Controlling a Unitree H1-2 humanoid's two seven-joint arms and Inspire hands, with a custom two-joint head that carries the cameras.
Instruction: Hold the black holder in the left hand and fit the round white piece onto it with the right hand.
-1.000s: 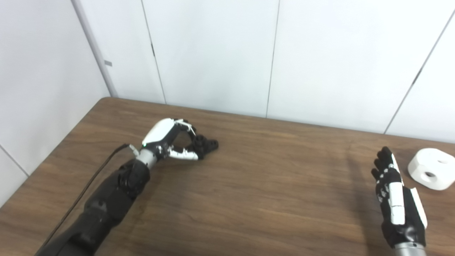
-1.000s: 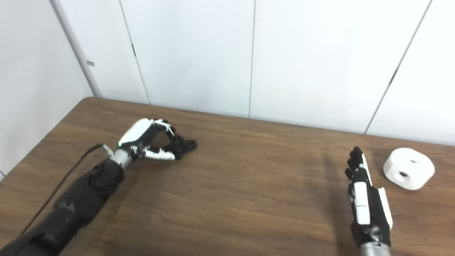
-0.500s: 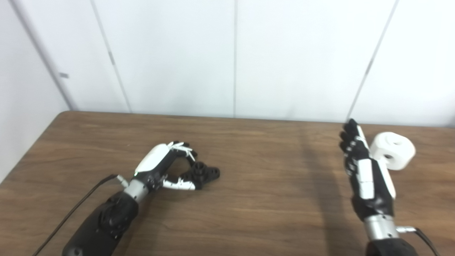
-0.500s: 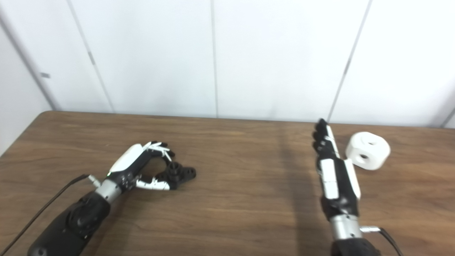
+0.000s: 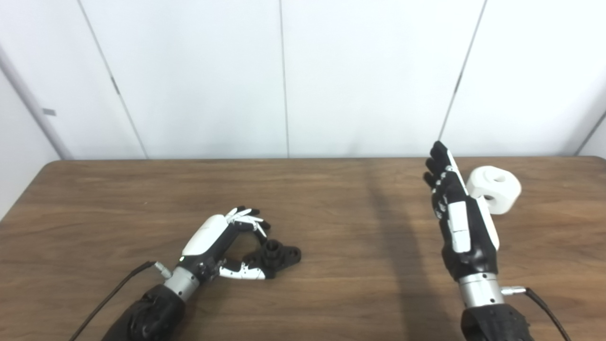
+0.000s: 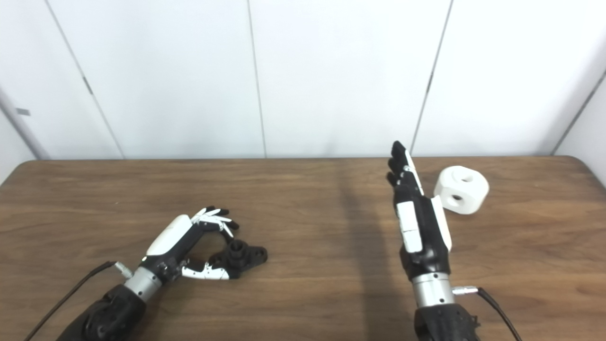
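The black holder lies flat on the wooden table, left of centre, with a short round post standing up from it. My left hand arches around its left side. The thumb lies against the holder's near-left edge and the fingers close on it, so the hand holds it. The round white piece, with holes in its top and side, rests at the far right. My right hand is raised just left of it, open, fingers straight and pointing away, apart from the piece.
White wall panels stand behind the table's far edge. A black cable trails from the left wrist, and another cable from the right wrist. Bare wood lies between the two hands.
The camera has swung to the right, so the whole picture shifted. My right hand has moved forward to beside the white piece. The left hand has brought the holder nearer and to the right, holding it.
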